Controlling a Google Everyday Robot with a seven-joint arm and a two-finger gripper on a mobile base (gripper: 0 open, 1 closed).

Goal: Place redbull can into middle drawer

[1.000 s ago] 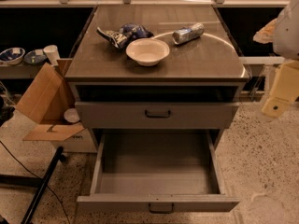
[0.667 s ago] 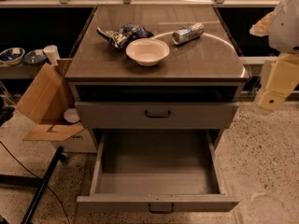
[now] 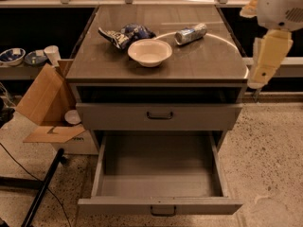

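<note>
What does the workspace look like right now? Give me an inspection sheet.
Surface: grey countertop, no spill seen.
Job's things: redbull can on its side, back right of the top; middle drawer pulled open, floor bare.
Clutter: white bowl; snack bag behind it.
Grippers: gripper beyond the cabinet's right edge, away from the can.
Cables: thin black cable on the floor, left.
Surroundings: cardboard box at left; shallower drawer front shut.

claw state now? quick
Claw: open. It is off the right edge of the cabinet top, not holding the redbull can, which lies on that top.
</note>
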